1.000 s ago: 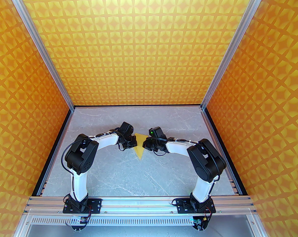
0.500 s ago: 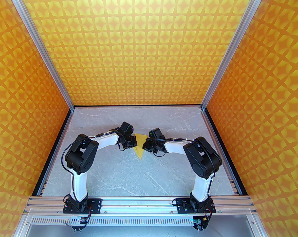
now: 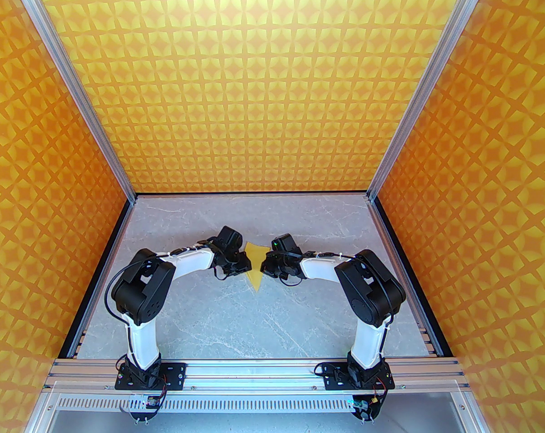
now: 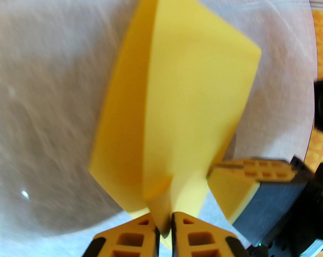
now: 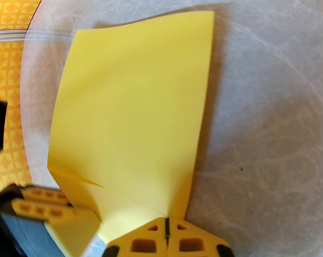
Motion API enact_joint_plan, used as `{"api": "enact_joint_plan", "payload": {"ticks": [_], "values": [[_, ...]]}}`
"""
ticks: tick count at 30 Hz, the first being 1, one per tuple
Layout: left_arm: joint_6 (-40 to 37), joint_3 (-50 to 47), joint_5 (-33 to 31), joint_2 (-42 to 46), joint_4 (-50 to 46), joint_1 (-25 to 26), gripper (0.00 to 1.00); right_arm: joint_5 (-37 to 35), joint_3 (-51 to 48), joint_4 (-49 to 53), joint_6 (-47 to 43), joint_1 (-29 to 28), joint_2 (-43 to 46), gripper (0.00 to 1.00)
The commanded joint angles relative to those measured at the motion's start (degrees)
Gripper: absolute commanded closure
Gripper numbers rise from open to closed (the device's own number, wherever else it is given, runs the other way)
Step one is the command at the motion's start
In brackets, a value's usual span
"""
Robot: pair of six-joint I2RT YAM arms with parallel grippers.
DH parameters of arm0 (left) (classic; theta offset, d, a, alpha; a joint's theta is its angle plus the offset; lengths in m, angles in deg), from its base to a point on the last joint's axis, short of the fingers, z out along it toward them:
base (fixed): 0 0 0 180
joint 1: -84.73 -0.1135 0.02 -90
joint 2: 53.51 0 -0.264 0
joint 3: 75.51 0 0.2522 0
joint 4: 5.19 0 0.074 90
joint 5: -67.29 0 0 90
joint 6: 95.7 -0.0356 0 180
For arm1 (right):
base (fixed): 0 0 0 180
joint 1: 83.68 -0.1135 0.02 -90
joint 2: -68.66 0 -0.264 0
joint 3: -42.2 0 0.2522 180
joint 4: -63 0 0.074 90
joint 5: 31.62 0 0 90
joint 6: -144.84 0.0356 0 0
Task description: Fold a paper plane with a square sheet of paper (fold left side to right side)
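Paper plane (image 3: 256,272) — both jaws clamped — table (image 3: 263,323) beneath.

Left arm (image 3: 142,336), right arm (image 3: 366,341): white link shells, black joint housings, black screwed base plates (image 3: 175,371). Black cables (image 3: 106,292) zip-tied along forearms. Green LED (image 3: 277,243) on right wrist. Left gripper (image 4: 164,223), right gripper (image 5: 166,230): orange-yellow fingers, square cut-outs.

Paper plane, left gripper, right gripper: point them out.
paper plane (image 3: 256,274), top external view, its flat middle.
left gripper (image 4: 163,222), left wrist view, between its fingertips.
right gripper (image 5: 166,221), right wrist view, between its fingertips.
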State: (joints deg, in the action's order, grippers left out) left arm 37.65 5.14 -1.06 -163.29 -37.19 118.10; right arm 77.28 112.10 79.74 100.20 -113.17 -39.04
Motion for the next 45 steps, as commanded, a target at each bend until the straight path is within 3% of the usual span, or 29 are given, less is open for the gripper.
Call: {"api": "enact_joint_plan", "payload": {"ticks": [1,18,23,36,37,43,45], "values": [[1.85,-1.49,1.47,2.11,1.5,1.82,0.82,-3.08,0.2,4.05,-1.07,0.05,-2.41,1.0],[4.13,-4.85,1.39,2.3,1.94,6.84,0.85,-3.78,0.14,4.32,-0.98,0.05,-2.33,1.0],[3.63,-4.15,-0.07,1.52,0.07,7.15,0.94,-3.69,0.15,4.32,-0.89,0.05,-2.23,1.0],[2.44,-2.74,-3.02,0.07,-3.23,7.86,1.0,-4.04,0.75,5.53,-1.42,0.05,-2.4,1.0],[2.33,-2.57,-3.02,0.08,-3.29,7.86,0.99,-4.04,0.78,5.63,-1.5,0.05,-2.39,1.0],[1.12,-1.19,-3.02,1.81,-3.57,7.38,0.7,-4.81,1.0,6.8,-1.59,0.01,-3.11,1.0],[0.95,-0.76,-2.99,2.41,-3.46,6.84,0.68,-5.01,1.07,6.99,-1.64,0.05,-3.18,1.0]]}}
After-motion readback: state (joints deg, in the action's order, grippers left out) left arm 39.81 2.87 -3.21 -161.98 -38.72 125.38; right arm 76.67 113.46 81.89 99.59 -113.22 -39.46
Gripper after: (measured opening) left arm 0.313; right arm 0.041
